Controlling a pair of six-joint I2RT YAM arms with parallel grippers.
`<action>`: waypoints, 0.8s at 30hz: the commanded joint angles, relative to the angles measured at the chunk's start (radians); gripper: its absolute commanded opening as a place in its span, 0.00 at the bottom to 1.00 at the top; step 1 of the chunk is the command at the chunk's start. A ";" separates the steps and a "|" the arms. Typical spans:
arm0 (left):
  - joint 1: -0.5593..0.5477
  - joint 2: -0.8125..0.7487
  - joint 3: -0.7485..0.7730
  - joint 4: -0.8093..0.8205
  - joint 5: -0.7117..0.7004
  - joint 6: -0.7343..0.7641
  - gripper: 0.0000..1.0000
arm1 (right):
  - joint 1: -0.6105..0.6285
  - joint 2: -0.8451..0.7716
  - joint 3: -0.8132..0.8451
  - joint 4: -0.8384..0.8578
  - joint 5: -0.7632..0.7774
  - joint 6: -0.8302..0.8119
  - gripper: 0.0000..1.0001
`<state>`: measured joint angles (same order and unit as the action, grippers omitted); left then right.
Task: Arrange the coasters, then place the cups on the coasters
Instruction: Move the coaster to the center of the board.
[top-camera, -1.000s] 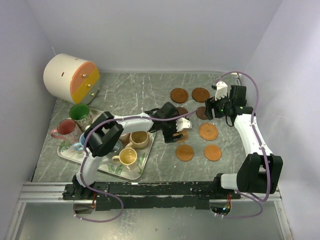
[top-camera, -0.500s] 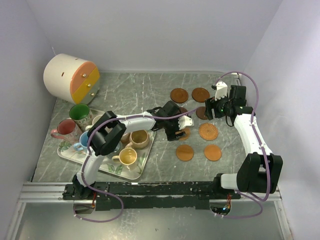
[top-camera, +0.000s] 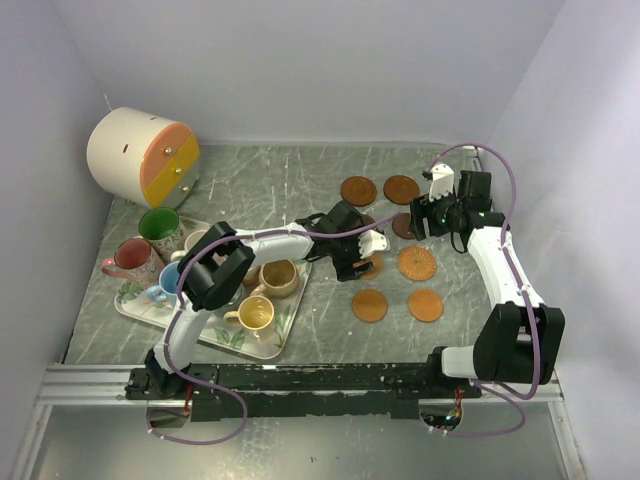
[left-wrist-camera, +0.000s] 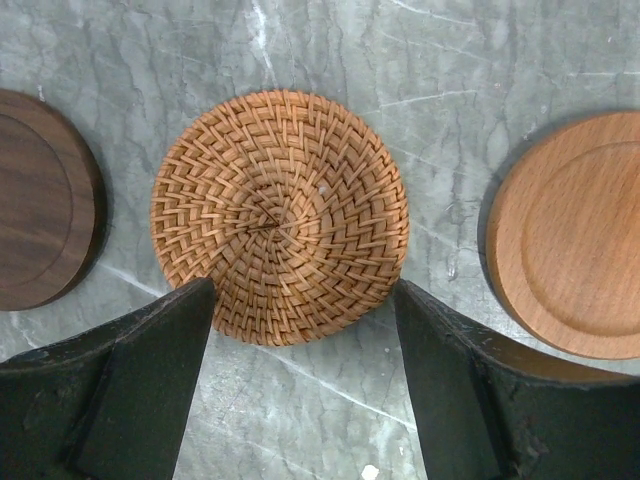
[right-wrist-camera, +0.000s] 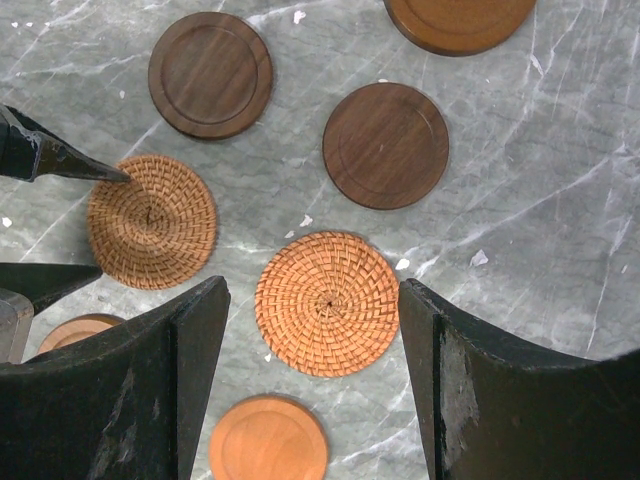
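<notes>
Several round coasters lie on the marble table. A woven tan coaster (left-wrist-camera: 280, 215) sits on the table just ahead of my left gripper (left-wrist-camera: 303, 312), which is open, its fingertips flanking the coaster's near edge. From above, the left gripper (top-camera: 360, 262) covers part of this coaster (top-camera: 370, 266). A dark wooden coaster (left-wrist-camera: 40, 200) and a light wooden one (left-wrist-camera: 575, 235) lie on either side. My right gripper (right-wrist-camera: 312, 295) hovers open high above a woven orange coaster (right-wrist-camera: 327, 303). The cups stand on the tray: green (top-camera: 158, 224), pink (top-camera: 130, 257), blue (top-camera: 170, 280), tan-brown (top-camera: 279, 277), yellow (top-camera: 255, 315).
The leaf-print tray (top-camera: 270, 345) lies at the near left. A big white-and-orange cylinder (top-camera: 140, 155) lies at the back left. Two wooden coasters (top-camera: 358, 190) (top-camera: 401, 189) lie at the back, two orange ones (top-camera: 369, 305) (top-camera: 425, 305) nearer the front. White walls close in on three sides.
My left gripper has shifted a little to the right over the woven tan coaster, and its jaws have narrowed slightly. The right arm has not moved.
</notes>
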<state>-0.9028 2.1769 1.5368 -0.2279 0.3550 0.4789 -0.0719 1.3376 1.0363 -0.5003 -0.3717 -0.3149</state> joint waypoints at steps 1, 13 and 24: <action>-0.017 0.033 0.002 -0.020 0.045 -0.010 0.83 | -0.008 0.004 0.010 -0.010 0.000 -0.006 0.69; -0.019 -0.014 0.028 -0.050 0.045 -0.006 0.85 | -0.008 0.009 0.011 -0.006 0.004 0.000 0.69; -0.002 -0.128 0.059 -0.126 0.042 0.015 0.92 | -0.009 -0.012 0.000 0.012 -0.006 0.002 0.70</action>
<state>-0.9077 2.1468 1.5578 -0.3122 0.3630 0.4820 -0.0719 1.3407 1.0363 -0.5026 -0.3702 -0.3145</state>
